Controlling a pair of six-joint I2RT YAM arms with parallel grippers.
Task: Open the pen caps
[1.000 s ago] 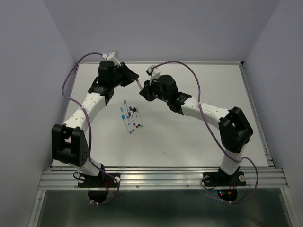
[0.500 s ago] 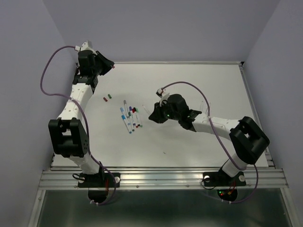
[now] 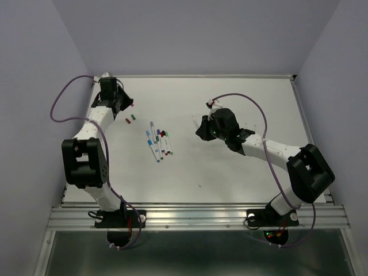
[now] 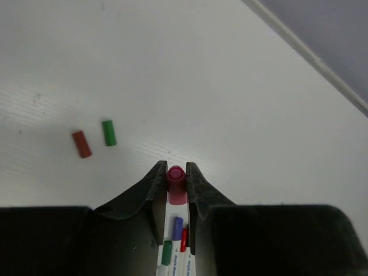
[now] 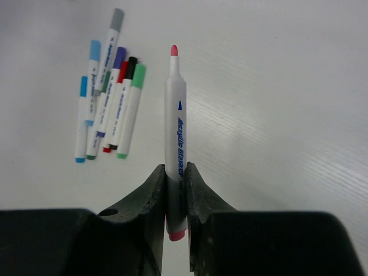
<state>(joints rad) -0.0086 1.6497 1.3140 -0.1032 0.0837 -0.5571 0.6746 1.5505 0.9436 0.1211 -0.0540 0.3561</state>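
My left gripper [image 4: 176, 171] is shut on a pink-maroon pen cap [image 4: 176, 184] and holds it well above the table at the far left [image 3: 127, 104]. A loose red cap [image 4: 81, 144] and a loose green cap [image 4: 108, 132] lie just beyond it, also seen from the top as the red cap [image 3: 127, 120] and green cap [image 3: 133, 117]. My right gripper [image 5: 175, 170] is shut on an uncapped pen [image 5: 175, 121] with a pink tip, right of centre [image 3: 199, 127]. Several pens [image 3: 158, 141] lie in a cluster mid-table, also in the right wrist view [image 5: 109, 109].
The table's back rail [image 4: 310, 54] runs close behind the left gripper. The left wall is near the left arm [image 3: 92, 123]. The right arm [image 3: 270, 150] stretches across the right half of the table.
The two grippers have pulled apart. My left gripper has swung to the far left with the cap and come down by the loose caps. My right gripper has moved right with the bare pen.
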